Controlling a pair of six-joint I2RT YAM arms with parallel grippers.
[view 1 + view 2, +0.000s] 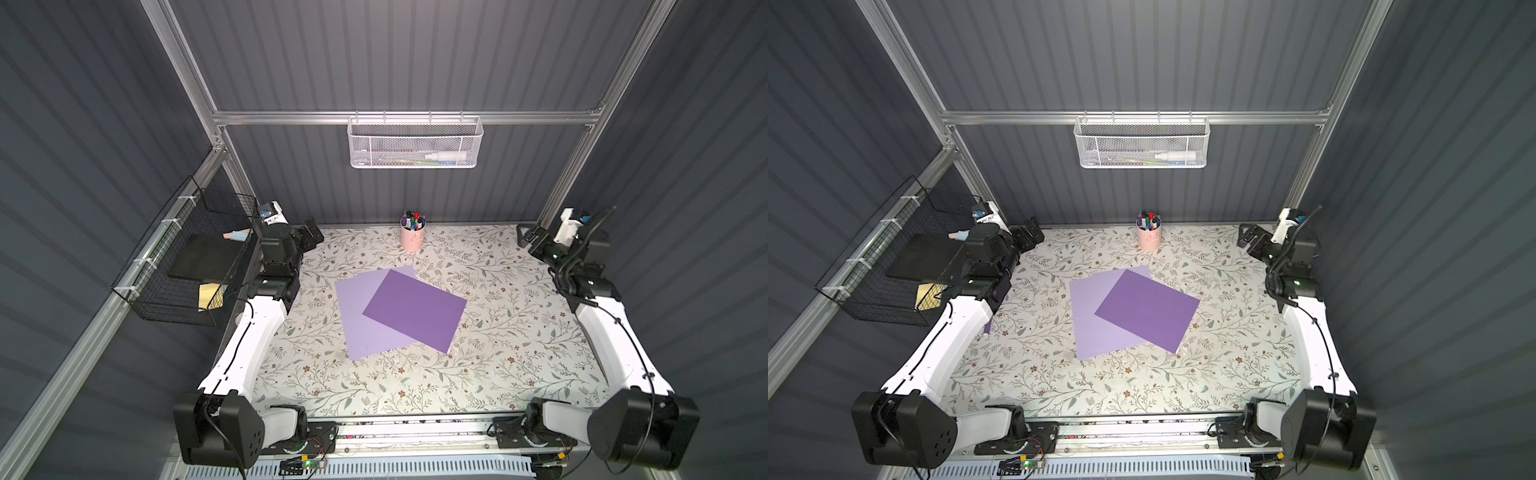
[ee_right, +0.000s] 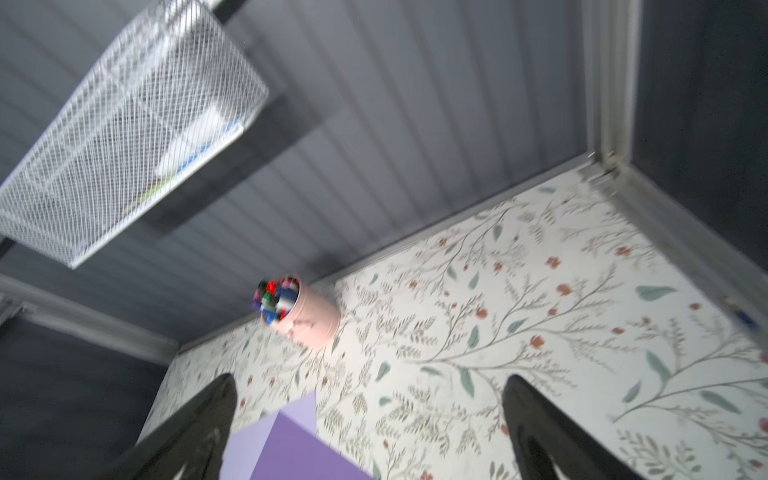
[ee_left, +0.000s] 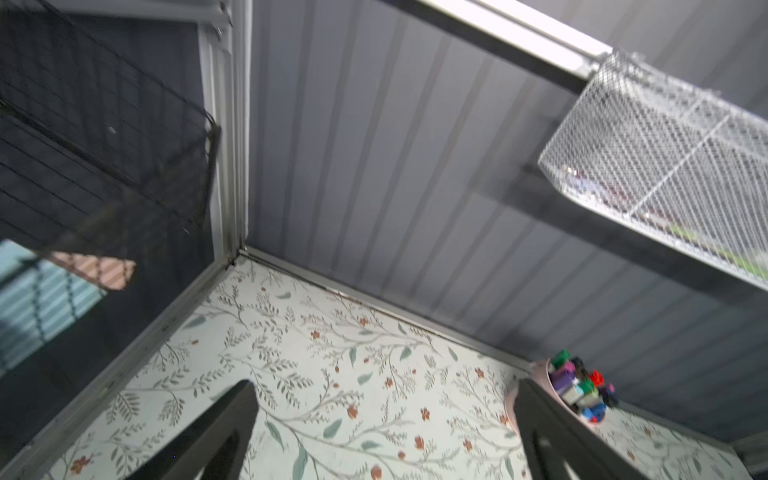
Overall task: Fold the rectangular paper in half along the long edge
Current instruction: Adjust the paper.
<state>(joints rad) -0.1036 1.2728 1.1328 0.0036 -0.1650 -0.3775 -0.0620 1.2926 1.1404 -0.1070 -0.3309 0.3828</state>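
Both arms sit at the far corners, left gripper [image 3: 384, 395] and right gripper [image 2: 370, 384] w/ jaws wide apart, nothing held. Your dark purple paper [image 1: 415, 309] lies flat and skewed in the middle of the table [image 1: 519, 332], overlapping a paler sheet [image 1: 357, 328]. Risk: pinch an edge over the overlap and you lift both, or the top sheet slides on the one below and the crease runs crooked. Dark one is probably the target; shapes are hard to judge here. Pink marker cup [image 1: 412, 241] stands behind, clear; white basket [image 1: 413, 143] and black basket [image 1: 187, 266] hang on the walls, no obstruction.
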